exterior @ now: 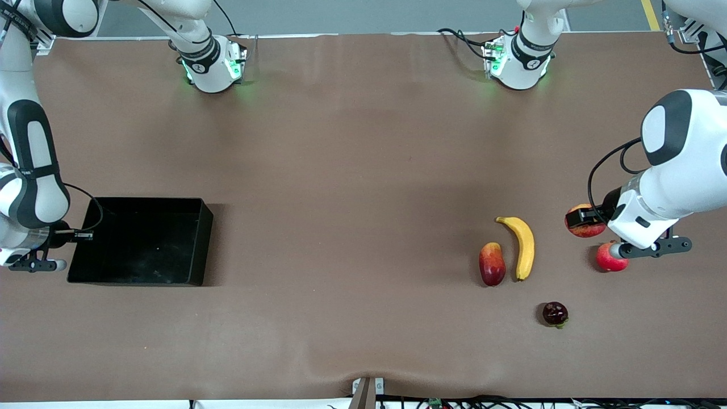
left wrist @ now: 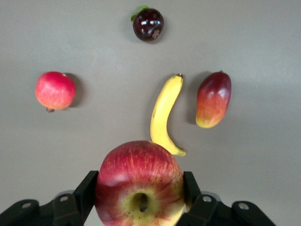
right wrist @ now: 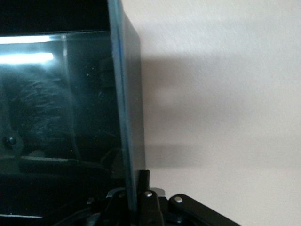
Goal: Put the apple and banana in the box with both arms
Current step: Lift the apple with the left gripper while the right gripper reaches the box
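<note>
open stretch: bare brown table (exterior: 352, 170) from the box (exterior: 142, 241) to the banana (exterior: 523, 247).
crowded by banana: mango (exterior: 492, 264) just beside it, pomegranate (exterior: 610, 257) toward the left arm's end, dark fruit (exterior: 555, 314) nearer the camera.
box wall: clamped by right gripper (right wrist: 136, 197).

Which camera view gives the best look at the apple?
The left wrist view: the apple fills the foreground, its streaks and stem dimple plain, held between the left gripper jaws. The front view shows only a small part of the apple, mostly hidden by the gripper. The right wrist view does not show it.
</note>
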Available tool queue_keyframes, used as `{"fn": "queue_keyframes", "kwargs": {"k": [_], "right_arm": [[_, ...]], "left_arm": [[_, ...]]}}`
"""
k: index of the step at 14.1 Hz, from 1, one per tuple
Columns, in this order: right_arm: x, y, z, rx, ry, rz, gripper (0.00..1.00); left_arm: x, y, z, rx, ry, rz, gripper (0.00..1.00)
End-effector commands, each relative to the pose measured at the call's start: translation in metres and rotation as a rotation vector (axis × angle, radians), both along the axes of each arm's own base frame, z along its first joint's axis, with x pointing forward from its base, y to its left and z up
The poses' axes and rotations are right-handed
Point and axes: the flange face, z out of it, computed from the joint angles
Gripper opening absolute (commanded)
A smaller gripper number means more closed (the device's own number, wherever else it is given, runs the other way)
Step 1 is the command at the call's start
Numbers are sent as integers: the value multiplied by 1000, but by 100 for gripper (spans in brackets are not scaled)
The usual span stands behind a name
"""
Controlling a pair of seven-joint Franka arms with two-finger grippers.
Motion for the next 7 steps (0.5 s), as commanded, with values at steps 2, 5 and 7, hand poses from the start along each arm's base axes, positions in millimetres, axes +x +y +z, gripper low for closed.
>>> {"fn": "queue_keyframes", "kwargs": {"k": [2,5,7], "right_arm": [[26,65,53,42,-33,87,0],[43,131,59,155,-57,90,0],[46,191,57,218,-8,66,0]], "left_arm": [[-8,-10,7,-10,37,-3,0],[-15,-16,7,-4,88,-19,0],[-18,-27,7,-8,94,-28,0]]}}
